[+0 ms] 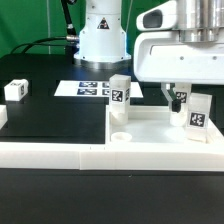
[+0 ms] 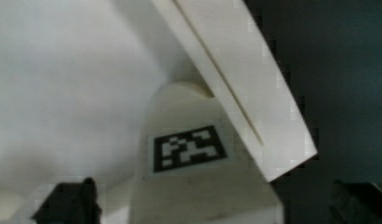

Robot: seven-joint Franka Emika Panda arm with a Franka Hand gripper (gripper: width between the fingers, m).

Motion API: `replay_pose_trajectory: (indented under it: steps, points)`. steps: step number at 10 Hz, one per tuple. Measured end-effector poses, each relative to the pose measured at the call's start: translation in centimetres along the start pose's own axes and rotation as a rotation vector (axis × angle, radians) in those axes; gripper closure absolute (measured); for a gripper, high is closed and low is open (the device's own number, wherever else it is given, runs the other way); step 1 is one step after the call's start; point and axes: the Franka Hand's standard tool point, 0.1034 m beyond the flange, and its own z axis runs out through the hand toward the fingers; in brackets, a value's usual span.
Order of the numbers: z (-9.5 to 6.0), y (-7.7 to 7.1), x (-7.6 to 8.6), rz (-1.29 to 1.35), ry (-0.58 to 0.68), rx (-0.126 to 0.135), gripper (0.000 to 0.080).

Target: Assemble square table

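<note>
The white square slab (image 1: 155, 126) lies inside the rail corner, with a round hole (image 1: 120, 130) showing near its front. One tagged leg block (image 1: 119, 92) stands at the slab's far edge. My gripper (image 1: 178, 97) hangs over the slab's right end, its fingers open and straddling the top of another tagged leg block (image 1: 196, 111) that stands upright there. In the wrist view this leg (image 2: 191, 145) runs down between the dark fingertips (image 2: 67, 203), which sit wide apart and clear of its sides, above the slab (image 2: 63, 90). Two more leg blocks (image 1: 15, 90) lie at the exterior view's left.
The long low white rail fence (image 1: 60, 152) runs along the front and turns back beside the slab; it also shows in the wrist view (image 2: 241, 80). The marker board (image 1: 92, 88) lies in front of the robot base (image 1: 100, 35). A leg block (image 1: 2, 116) lies at the left edge.
</note>
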Motion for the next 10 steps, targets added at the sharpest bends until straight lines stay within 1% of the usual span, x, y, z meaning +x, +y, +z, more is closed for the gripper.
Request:
replay_pose_trajectory:
  steps: [1,2,3,6,7,9,10]
  points:
    - [0.02,0.03,0.01,0.008,0.000,-0.002,0.0337]
    - [0.02,0.05,0.02,0.011,0.001,-0.002,0.0337]
    - [0.08,0.18,-0.02,0.050,-0.001,-0.005,0.0508]
    - [0.10,0.35,0.07,0.287,-0.001,-0.006,0.0505]
    - [-0.04,0.43,0.13,0.521,-0.009,-0.016,0.0505]
    - [0.11,0.77,-0.05,0.870,-0.047,-0.020,0.0505]
    - [0.10,0.65,0.12,1.037,-0.087,-0.008,0.0505]
